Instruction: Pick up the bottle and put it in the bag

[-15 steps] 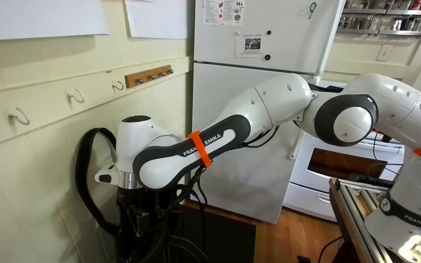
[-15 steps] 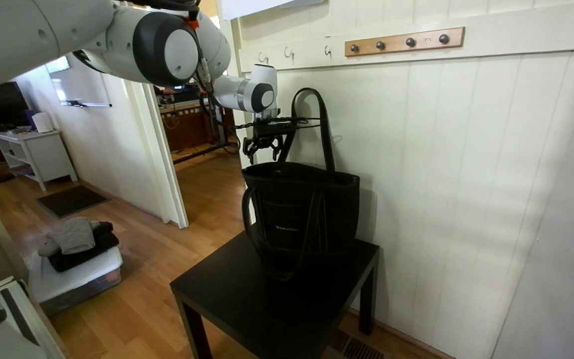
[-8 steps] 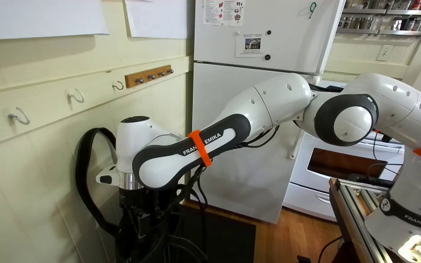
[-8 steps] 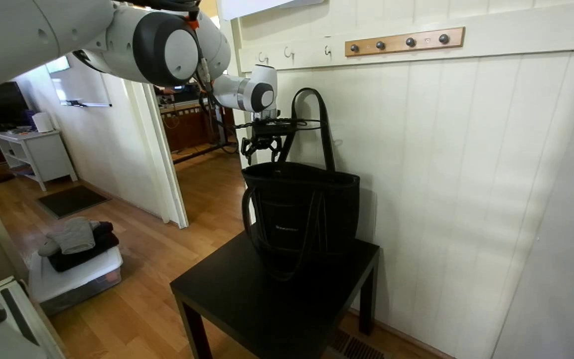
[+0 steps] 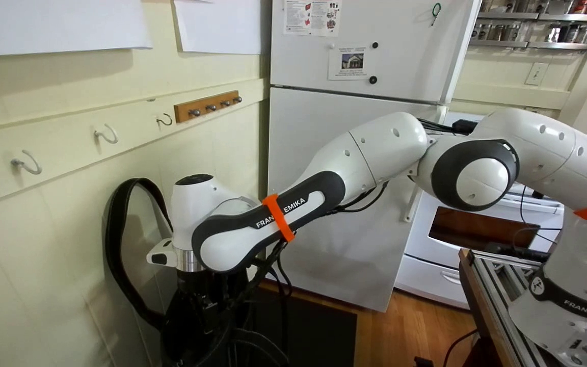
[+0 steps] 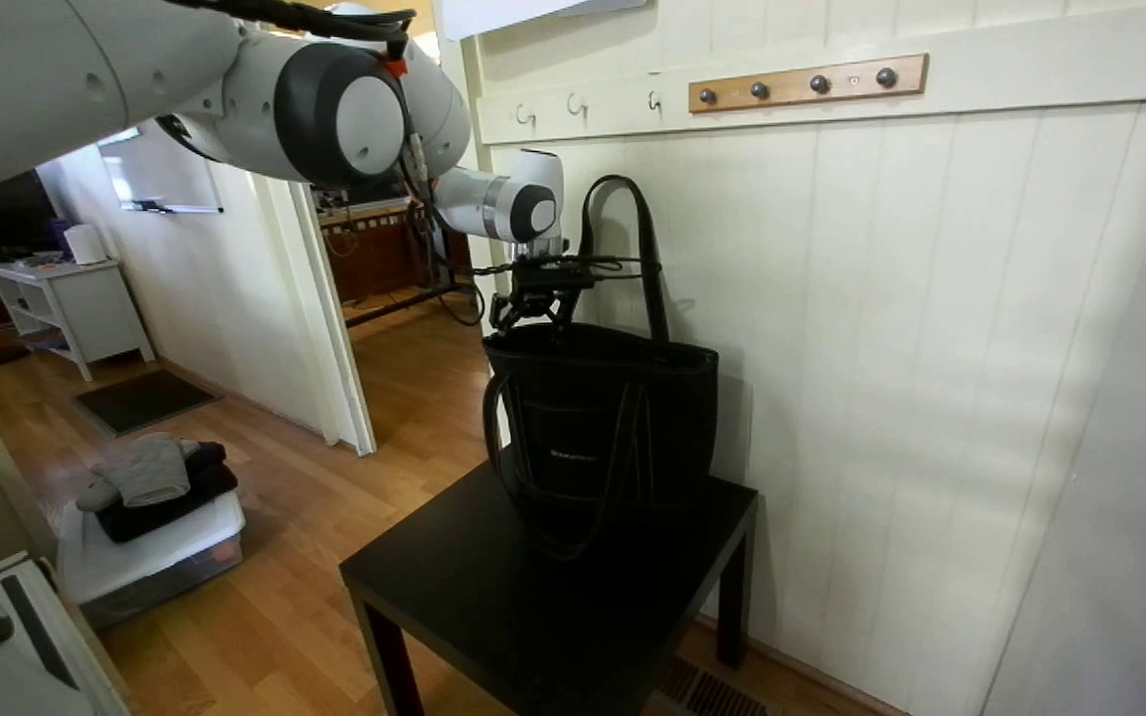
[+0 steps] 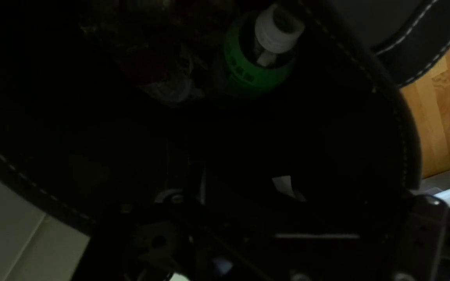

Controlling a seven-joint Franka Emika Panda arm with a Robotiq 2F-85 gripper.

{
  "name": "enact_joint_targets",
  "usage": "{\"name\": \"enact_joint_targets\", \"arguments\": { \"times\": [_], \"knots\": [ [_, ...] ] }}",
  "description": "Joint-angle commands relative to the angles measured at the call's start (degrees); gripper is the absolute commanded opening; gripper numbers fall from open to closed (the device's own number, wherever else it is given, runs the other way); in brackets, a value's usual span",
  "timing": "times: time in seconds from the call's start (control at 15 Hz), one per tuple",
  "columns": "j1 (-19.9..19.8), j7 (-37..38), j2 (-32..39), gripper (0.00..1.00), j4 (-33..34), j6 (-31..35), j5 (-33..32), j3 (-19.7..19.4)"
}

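Pincer [image 6: 531, 320] is released, jaws wide apart, pointing down at the mouth of the black bag [image 6: 598, 428]. Its lower end gets lost against the dark rim in an ext. view, so can't tell if it touches. Bottle [image 7: 252, 74] is inside the bag: wrist view (v. dim) shows green body w/ pale top, the top next to the stitched rim in that view, well apart from the pincer. Exact tilt can't be told. Just beside bottle = jumble of crumpled stuff [image 7: 166, 78], too dark to ID. Small white scrap [image 7: 284, 185] shows nearer the pincer, also unclear.

Bag stands upright on black worktop [image 6: 493, 617], close to its wall-side edge. Shoulder strap [image 5: 113, 239] loops up in front of the wall [image 6: 881, 298] in both ext. views; carry handle [image 6: 490, 428] hangs down bag's front. White arm [image 5: 375, 148] reaches over the bag. Wood peg rail [image 6: 808, 84] w/ 4 knobs is fixed on wall above worktop. On floor [image 6: 304, 537], well apart from worktop: lidded tub [image 6: 155, 577] w/ clothes [image 6: 155, 472] on top.
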Motion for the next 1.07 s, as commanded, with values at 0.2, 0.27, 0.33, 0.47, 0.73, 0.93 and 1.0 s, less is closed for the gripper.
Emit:
{"name": "enact_joint_targets", "arguments": {
  "times": [0.2,0.27,0.33,0.47,0.73,0.93,1.0],
  "knots": [
    [0.68,-1.50,6.22,1.00,5.51,0.89,-0.37,-0.48],
    [0.75,-1.82,7.01,1.00,6.31,1.24,-0.38,-0.45],
    [0.86,-2.17,7.77,1.00,7.10,1.67,-0.47,-0.51],
    [1.11,-2.81,9.15,1.00,8.86,1.81,-0.51,-0.57],
    [1.56,-3.46,11.29,0.58,12.24,-0.06,-0.25,-0.65],
    [1.59,-3.48,12.29,0.34,13.80,-1.05,0.00,-0.64],
    [1.21,-3.51,11.86,0.27,13.01,-0.60,-0.21,-0.23]
  ]
}}
